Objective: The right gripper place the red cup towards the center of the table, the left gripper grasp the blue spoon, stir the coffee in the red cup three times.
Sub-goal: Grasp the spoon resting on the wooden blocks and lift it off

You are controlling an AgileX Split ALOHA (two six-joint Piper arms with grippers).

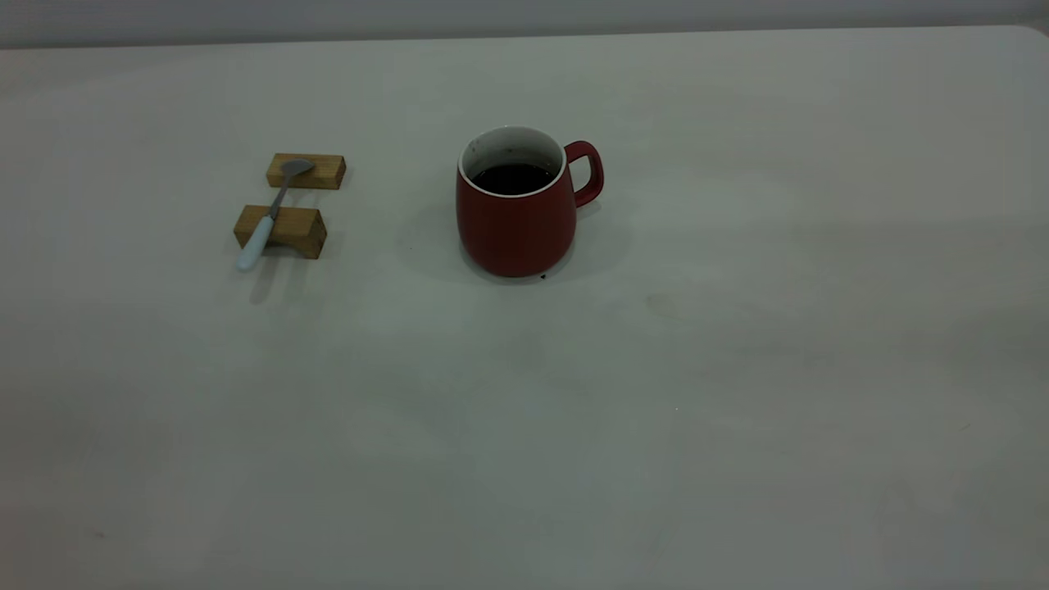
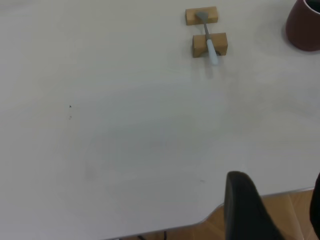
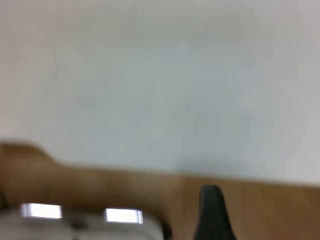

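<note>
The red cup (image 1: pixel 515 217) stands upright near the middle of the table (image 1: pixel 656 393), handle to the right, with dark coffee (image 1: pixel 512 178) inside. To its left the blue spoon (image 1: pixel 270 215) lies across two wooden blocks, bowl on the far one. Neither gripper shows in the exterior view. In the left wrist view my left gripper (image 2: pixel 277 182) hangs open and empty over the table's edge, far from the spoon (image 2: pixel 208 40) and cup (image 2: pixel 305 27). My right gripper (image 3: pixel 265 205) is beyond the table edge; one black finger (image 3: pixel 212 215) shows with nothing beside it.
The spoon rests on two tan wooden blocks, the far one (image 1: pixel 306 170) and the near one (image 1: pixel 283 231). Wooden floor (image 2: pixel 290 210) lies beyond the table's edge. A pale object with bright patches (image 3: pixel 80 220) sits low beside the right arm.
</note>
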